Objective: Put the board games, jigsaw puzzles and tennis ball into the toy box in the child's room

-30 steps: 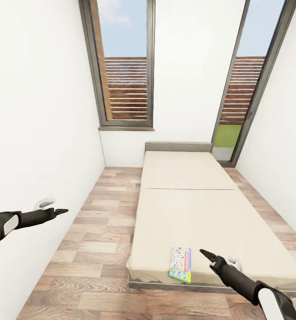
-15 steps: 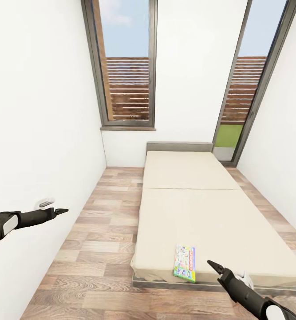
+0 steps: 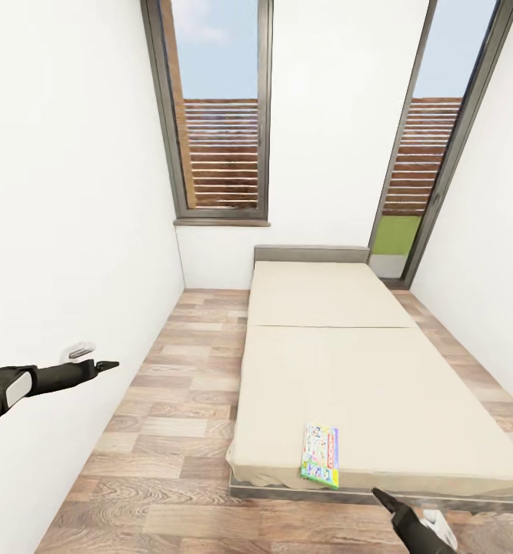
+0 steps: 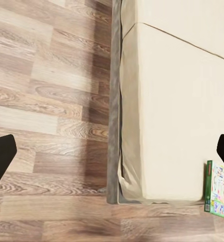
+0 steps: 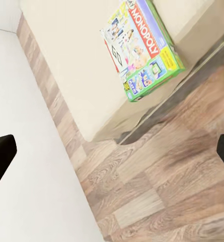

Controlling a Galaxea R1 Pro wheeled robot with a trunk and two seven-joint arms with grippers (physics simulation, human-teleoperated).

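One board game, the green-and-white Monopoly box (image 3: pixel 320 455), lies flat on the beige bed (image 3: pixel 348 369) near its foot-end edge. It also appears in the left wrist view (image 4: pixel 220 190) and the right wrist view (image 5: pixel 142 48). My right gripper (image 3: pixel 384 498) hangs low in front of the bed's foot, just right of the box and clear of it, its fingers (image 5: pixel 1 154) spread wide and empty. My left gripper (image 3: pixel 106 365) is held out over the floor beside the left wall, open and empty. The table, toy box, jigsaw puzzles and tennis ball are out of view.
A white wall (image 3: pixel 64 231) runs close along my left. A strip of wood-plank floor (image 3: pixel 187 385) lies between that wall and the bed. Tall dark-framed windows (image 3: pixel 218 115) stand at the far end.
My right arm has dropped toward the bottom edge of the head view, below the bed's foot. The view shifted slightly at first. The left arm and the box have not moved.
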